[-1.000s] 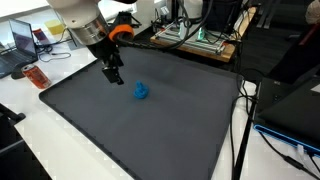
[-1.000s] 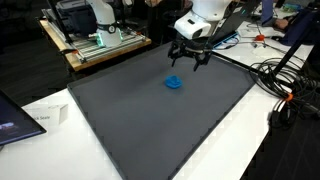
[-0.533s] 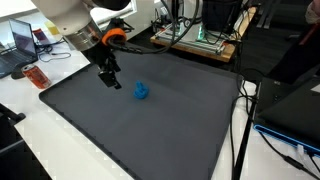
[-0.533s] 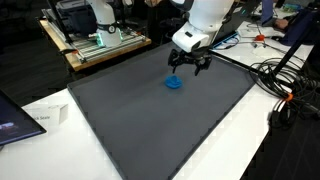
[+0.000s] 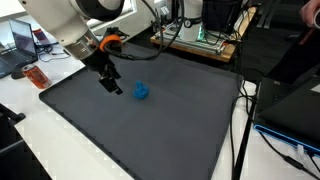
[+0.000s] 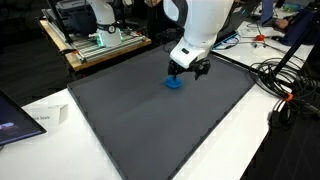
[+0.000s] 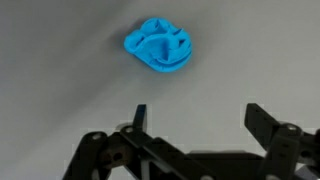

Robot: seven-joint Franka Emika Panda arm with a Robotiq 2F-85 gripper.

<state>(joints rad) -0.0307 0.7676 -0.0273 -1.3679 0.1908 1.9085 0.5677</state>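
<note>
1. Blue crumpled cloth [image 5: 141, 91] on the dark grey mat [image 5: 150, 130], toward the mat's far side and well inside its edges. Unshifted over the last second in both exterior views.
2. Gripper [image 5: 112, 86] lower over the mat than a second ago, and closer to the cloth. Hangs just beside it now, with a sliver of bare mat between the two.
3. In an exterior view, gripper [image 6: 183, 72] down almost over the cloth [image 6: 175, 83], where a second ago it stood higher and further toward the mat's far edge. Arm bent further over that side of the mat.
4. Jaws as wide as before, with nothing between them. In the wrist view, cloth [image 7: 158, 47] ahead of the gripper [image 7: 197, 112] on bare mat [image 7: 60, 100], apart from both fingertips and nearer one than the other.
5. Reads as an approach closing in on the cloth: no contact yet, nothing gripped, cloth loose on the mat.
</note>
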